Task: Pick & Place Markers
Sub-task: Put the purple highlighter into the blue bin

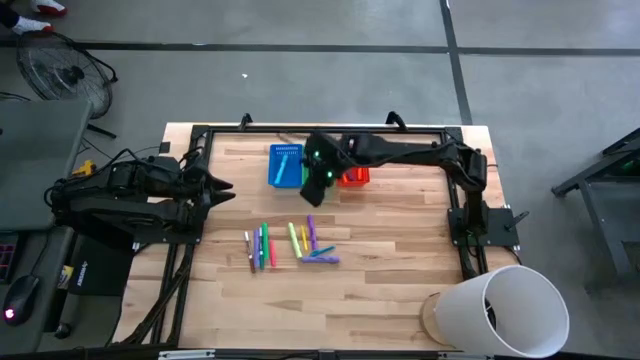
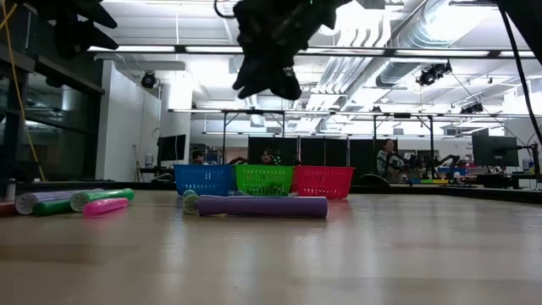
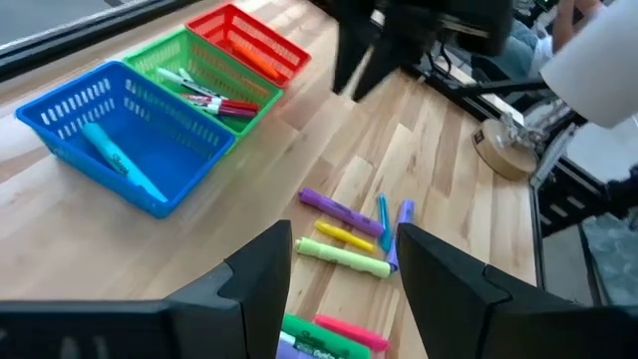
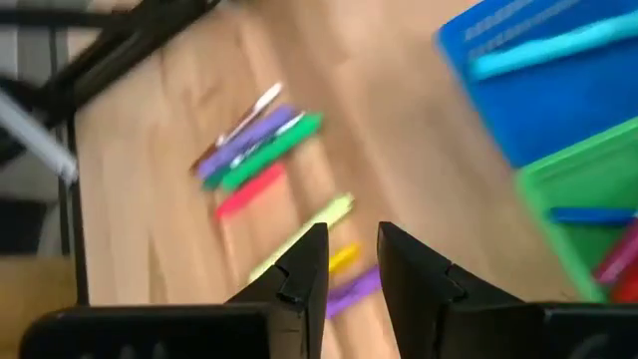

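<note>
Several markers [image 1: 290,243] in mixed colours lie loose on the wooden table; in the low view a purple one [image 2: 262,206] lies nearest. Blue [image 3: 120,140], green [image 3: 214,80] and red [image 3: 254,40] baskets stand in a row at the far side. Each holds markers, among them a light blue one [image 3: 115,160]. My right gripper [image 1: 312,197] hangs in the air just on the near side of the green basket, tipped down toward the loose markers [image 4: 264,150]. There is a narrow gap between its fingers with nothing in it. My left gripper [image 3: 344,239] waits open at the table's left, raised.
A white cylinder [image 1: 505,305] lies at the table's near right corner. A black frame [image 1: 330,128] runs along the far edge and both sides. There is bare wood between the loose markers and the baskets.
</note>
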Controlling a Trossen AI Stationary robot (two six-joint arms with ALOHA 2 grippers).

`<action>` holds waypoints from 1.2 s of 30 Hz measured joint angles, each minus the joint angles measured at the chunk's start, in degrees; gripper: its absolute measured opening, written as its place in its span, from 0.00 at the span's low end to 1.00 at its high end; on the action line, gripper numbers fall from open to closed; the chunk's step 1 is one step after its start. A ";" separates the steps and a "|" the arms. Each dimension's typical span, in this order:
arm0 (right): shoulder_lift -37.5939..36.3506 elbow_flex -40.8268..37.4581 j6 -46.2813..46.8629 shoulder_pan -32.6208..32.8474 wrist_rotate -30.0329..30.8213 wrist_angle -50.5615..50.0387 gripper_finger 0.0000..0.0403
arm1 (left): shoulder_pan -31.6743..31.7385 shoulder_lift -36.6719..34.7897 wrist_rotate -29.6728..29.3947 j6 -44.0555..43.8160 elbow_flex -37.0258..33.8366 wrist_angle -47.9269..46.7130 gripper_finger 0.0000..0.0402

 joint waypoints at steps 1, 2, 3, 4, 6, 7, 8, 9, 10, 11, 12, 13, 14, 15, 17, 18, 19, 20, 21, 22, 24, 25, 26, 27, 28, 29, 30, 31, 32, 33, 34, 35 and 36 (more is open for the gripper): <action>0.00 0.00 -0.40 1.03 -0.05 -0.54 0.19 | 0.00 0.00 0.53 0.28 0.00 -0.03 0.45; 0.01 0.00 -1.10 2.16 -0.04 -1.47 0.19 | 0.00 0.00 0.82 0.50 0.00 -0.01 0.45; 0.00 -0.01 -2.02 3.37 -0.05 -2.68 0.19 | -0.02 0.00 1.19 0.63 0.00 -0.05 0.45; 0.00 0.00 -2.97 4.59 -0.04 -3.97 0.19 | 0.00 0.00 1.84 0.99 0.00 -0.04 0.45; 0.00 0.00 -4.98 7.15 0.26 -6.64 0.19 | 0.00 0.01 2.81 1.68 0.00 -0.05 0.45; 0.02 -0.02 -5.52 8.35 0.80 -8.19 0.19 | 0.00 0.01 3.51 1.93 0.00 -0.05 0.45; 0.00 -0.02 -5.81 9.57 1.67 -9.48 0.20 | 0.00 0.01 4.00 2.04 0.00 -0.05 0.45; 0.01 -0.01 -5.96 10.78 2.51 -10.55 0.20 | 0.00 0.00 4.50 2.35 0.00 -0.07 0.45; 0.02 -0.02 -6.02 11.90 3.39 -11.45 0.21 | 0.00 0.00 5.02 2.77 0.00 -0.07 0.45; 0.02 0.00 -6.16 12.91 3.93 -12.28 0.22 | 0.00 0.00 5.47 3.09 0.00 -0.10 0.45; 0.09 0.00 -6.22 13.88 3.99 -12.91 0.24 | 0.00 0.00 6.00 3.34 0.00 -0.15 0.45; 0.38 0.00 -6.16 14.73 3.93 -13.23 0.27 | 0.00 0.00 6.55 3.59 0.00 -0.21 0.45; 0.55 0.00 -5.80 15.46 3.77 -13.59 0.30 | -0.01 0.00 6.84 4.08 0.00 -0.23 0.45; 0.74 -0.02 -5.19 16.21 3.69 -14.30 0.33 | 0.00 0.01 7.39 4.56 0.00 -0.21 0.45; 1.43 -0.02 -3.88 17.64 4.03 -14.76 0.39 | 0.00 0.00 8.21 5.03 0.00 -0.38 0.45; 1.60 -0.02 -3.55 18.35 4.40 -14.93 0.43 | -0.02 0.01 8.50 5.22 0.00 -0.53 0.45; 2.09 -0.02 -3.36 19.15 4.99 -15.22 0.46 | 0.00 0.00 8.83 5.45 0.00 -0.78 0.45; 2.41 -0.02 -3.55 19.97 5.77 -15.07 0.49 | 0.00 0.00 9.07 5.64 0.00 -1.01 0.45; 2.68 -0.02 -3.87 20.92 7.02 -14.90 0.51 | -0.02 0.00 9.18 5.74 0.00 -1.23 0.45; 3.23 -0.02 -4.31 21.96 8.85 -14.88 0.53 | 0.00 0.00 9.20 5.80 0.00 -1.47 0.45; 3.94 -0.02 -4.87 23.83 12.91 -14.67 0.55 | -0.01 0.01 9.22 5.93 0.00 -1.74 0.45; 4.55 -0.02 -4.95 24.62 14.71 -14.87 0.55 | 0.00 0.00 9.20 6.05 0.00 -1.75 0.45; 5.00 -0.02 -4.96 25.28 16.13 -14.84 0.55 | -0.02 0.00 9.19 6.12 0.00 -1.80 0.45; 5.30 -0.02 -4.79 25.82 17.02 -14.86 0.55 | -0.02 0.00 9.20 6.28 0.00 -1.76 0.45; 5.92 -0.02 -4.37 26.29 17.60 -14.85 0.55 | -0.01 0.01 9.22 6.44 0.00 -1.77 0.45; 6.35 -0.02 -3.69 26.55 17.94 -14.61 0.55 | -0.02 0.02 9.22 6.57 0.00 -1.78 0.45; 6.63 -0.03 -3.20 26.70 17.80 -14.74 0.54 | -0.02 0.00 9.23 6.71 0.00 -1.76 0.45; 7.26 -0.04 -2.61 26.70 17.94 -14.91 0.54 | -0.02 0.02 9.31 6.84 0.00 -1.76 0.45; 7.74 -0.02 -2.06 26.70 18.20 -14.75 0.54 | -0.02 0.01 9.35 6.99 0.00 -1.78 0.45; 8.15 -0.02 -1.61 26.65 18.01 -14.79 0.54 | -0.02 0.02 9.37 7.15 0.00 -1.76 0.45; 8.80 -0.02 -1.17 26.64 17.99 -14.85 0.54 | -0.02 0.00 9.42 7.17 0.00 -1.76 0.45; 9.30 -0.02 -0.99 26.59 18.03 -14.84 0.54 | -0.02 0.00 9.40 7.20 0.00 -1.76 0.45; 9.78 -0.04 -0.95 26.47 17.92 -14.91 0.54 | -0.02 0.00 9.42 7.23 0.00 -1.76 0.45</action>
